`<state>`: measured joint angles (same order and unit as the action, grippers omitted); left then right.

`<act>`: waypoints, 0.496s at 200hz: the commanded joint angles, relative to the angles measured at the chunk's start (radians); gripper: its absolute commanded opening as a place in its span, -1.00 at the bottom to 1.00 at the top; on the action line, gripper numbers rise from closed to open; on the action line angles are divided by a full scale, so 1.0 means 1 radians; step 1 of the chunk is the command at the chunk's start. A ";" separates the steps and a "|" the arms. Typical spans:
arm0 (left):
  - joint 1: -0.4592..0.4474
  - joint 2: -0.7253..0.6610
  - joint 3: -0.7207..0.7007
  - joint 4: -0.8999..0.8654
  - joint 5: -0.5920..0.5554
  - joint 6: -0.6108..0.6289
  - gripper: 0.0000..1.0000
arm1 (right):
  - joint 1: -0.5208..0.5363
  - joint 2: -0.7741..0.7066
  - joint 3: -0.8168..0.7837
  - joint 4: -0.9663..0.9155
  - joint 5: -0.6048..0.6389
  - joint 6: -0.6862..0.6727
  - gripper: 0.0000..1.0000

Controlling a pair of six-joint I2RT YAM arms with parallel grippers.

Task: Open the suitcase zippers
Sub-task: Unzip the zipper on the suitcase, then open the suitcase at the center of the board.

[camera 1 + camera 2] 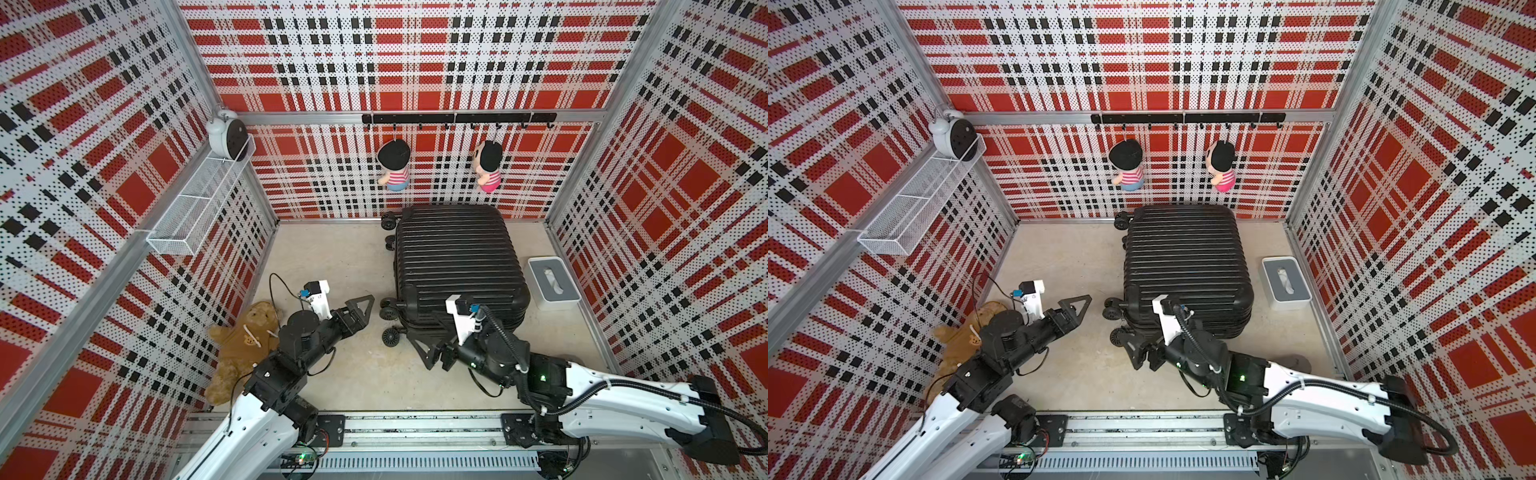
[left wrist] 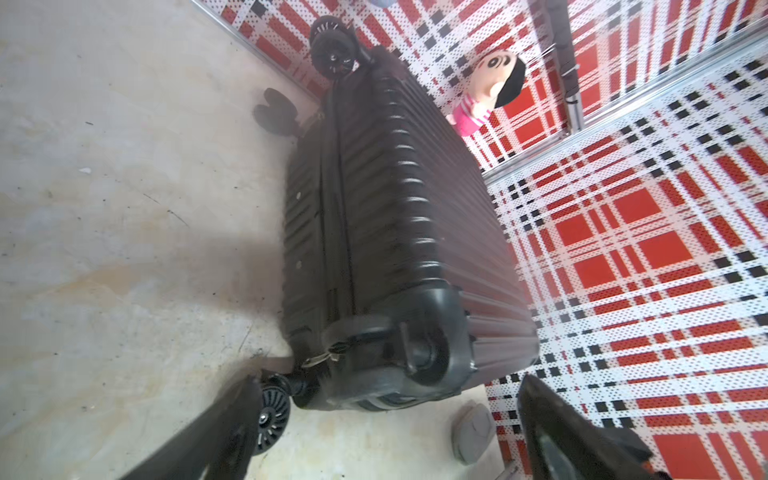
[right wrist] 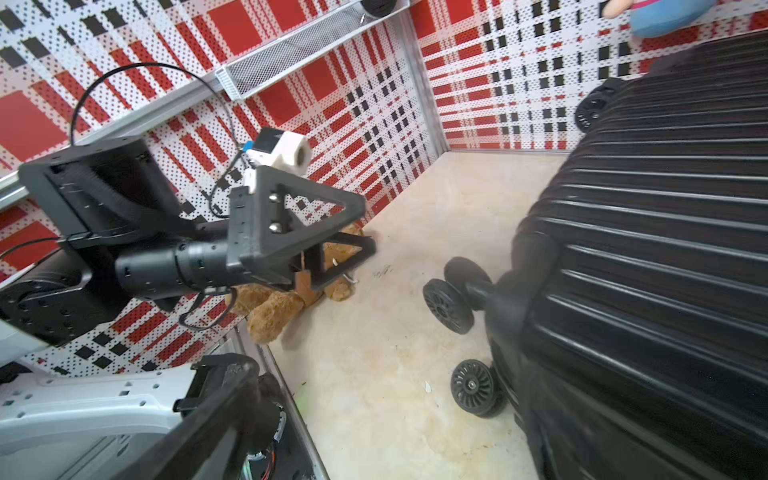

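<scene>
Left gripper [image 1: 368, 307] extends level toward the ribbed black hard-shell suitcase [image 1: 457, 257], claw spread. Right gripper [image 1: 424, 353] is raised beside its near corner, claw likewise spread.

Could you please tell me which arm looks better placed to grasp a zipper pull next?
Probably left: the left gripper, open, faces the suitcase's wheeled end, and its wrist view frames a zipper pull ahead. The right gripper points past the near corner.
</scene>
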<state>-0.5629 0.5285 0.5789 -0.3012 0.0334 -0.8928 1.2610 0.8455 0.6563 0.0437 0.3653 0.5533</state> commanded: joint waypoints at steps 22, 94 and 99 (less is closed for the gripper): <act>-0.120 -0.079 0.061 -0.147 -0.144 -0.053 0.96 | -0.003 -0.161 0.012 -0.408 0.253 0.189 0.99; -0.169 0.150 0.153 0.011 -0.172 0.034 0.96 | -0.159 -0.238 0.153 -0.558 0.361 0.183 0.99; -0.169 0.179 0.166 0.028 -0.170 0.047 0.96 | -0.198 -0.233 0.161 -0.558 0.361 0.183 0.99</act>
<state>-0.7265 0.6094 0.6796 -0.3763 -0.1219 -0.9146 1.1740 0.5957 0.7666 -0.4438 0.6785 0.7441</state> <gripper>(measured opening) 0.983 0.995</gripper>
